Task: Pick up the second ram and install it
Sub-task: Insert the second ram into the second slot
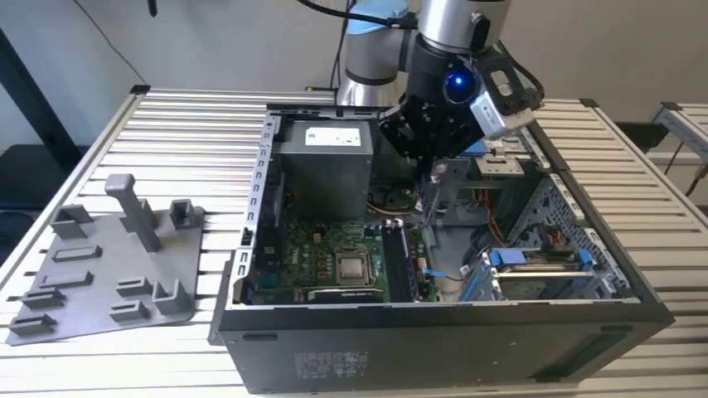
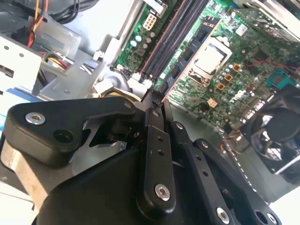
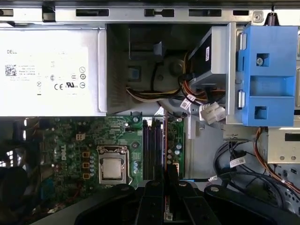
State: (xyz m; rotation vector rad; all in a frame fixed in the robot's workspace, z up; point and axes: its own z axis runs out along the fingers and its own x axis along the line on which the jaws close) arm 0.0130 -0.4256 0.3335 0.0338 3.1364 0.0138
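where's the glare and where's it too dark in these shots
Exterior view: a blue light glows above the gripper; the computer case is shaded inside. First wrist view: the power supply is bright, the fan in deep shadow. Second wrist view: the gripper, shut on the second ram, looks dark; metal behind it washes out white.

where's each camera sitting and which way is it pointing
Exterior view: off the arm, looking down at the open computer case; arm and pincer show.
First wrist view: on the arm, straight down onto the motherboard; pincer shows.
Second wrist view: on the arm, slanting along the pincer, shut on the second ram.
All three share the processor socket.
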